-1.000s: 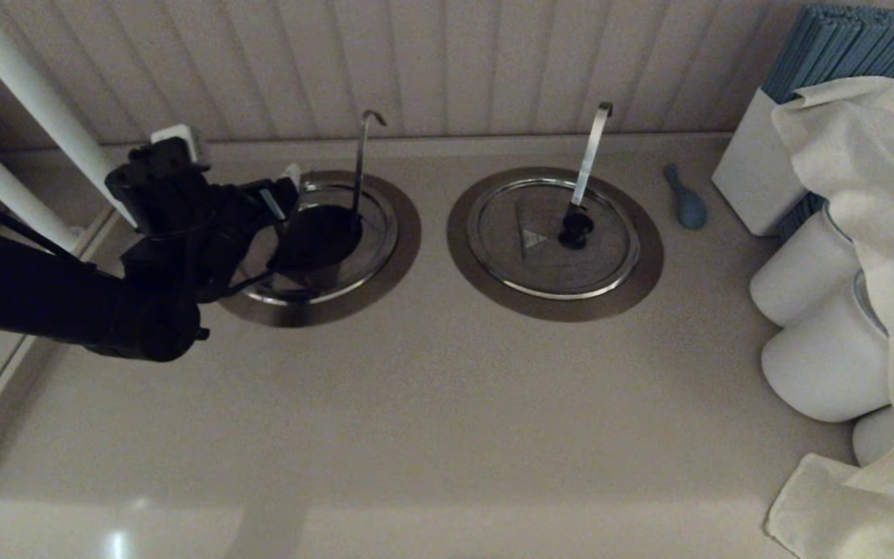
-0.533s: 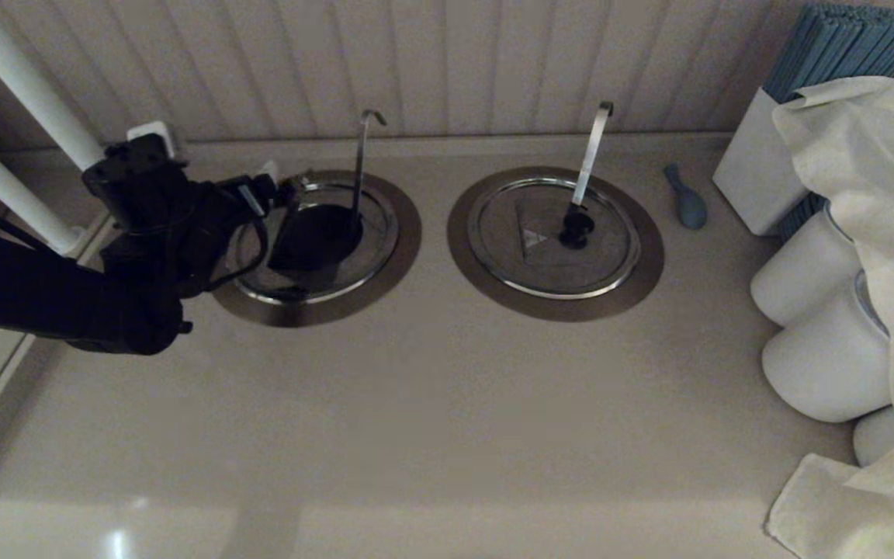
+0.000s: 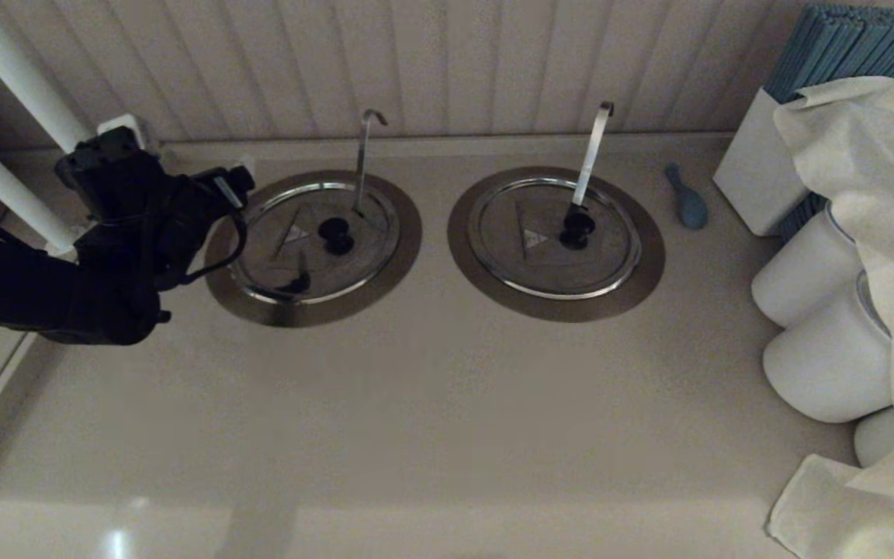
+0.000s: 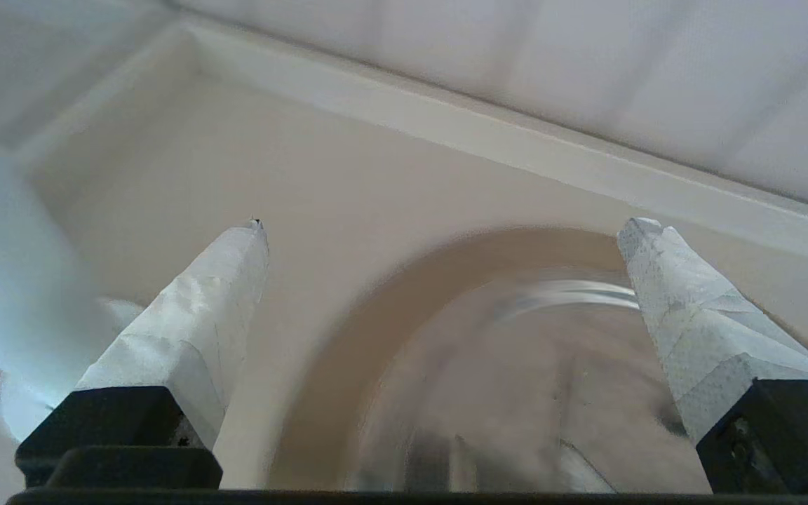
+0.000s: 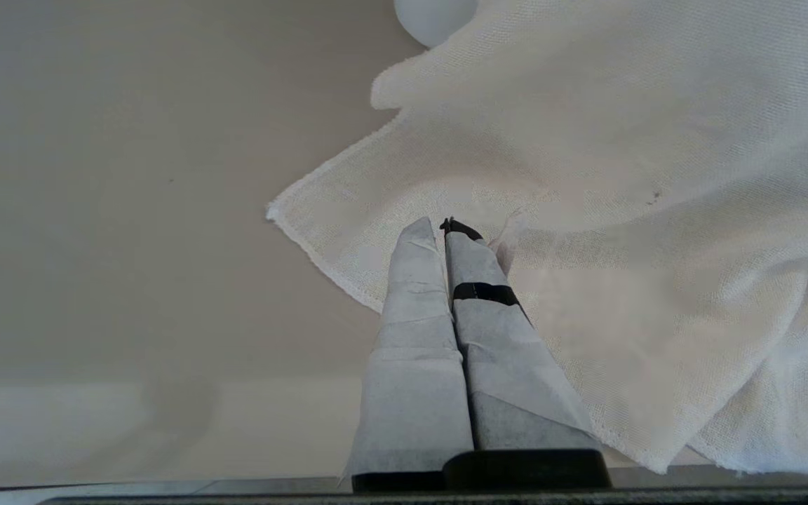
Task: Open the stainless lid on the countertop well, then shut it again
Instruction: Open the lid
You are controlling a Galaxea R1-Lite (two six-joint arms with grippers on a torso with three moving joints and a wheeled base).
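A smooth beige surface (image 3: 431, 404) runs back to a pale panelled wall. Two round metal collars are set into it side by side near the wall. The countertop well (image 3: 239, 299), on the left, is covered by the stainless lid (image 3: 315, 242), lying flat with a black knob at its centre. Just right of that well sits the twin well (image 3: 556, 242), also covered. Further right of the twin lies a small blue spoon-shaped object (image 3: 686, 198). Beyond it stand a white box (image 3: 753, 175), white jars (image 3: 819, 365) and a draped cream cloth (image 3: 858, 147).
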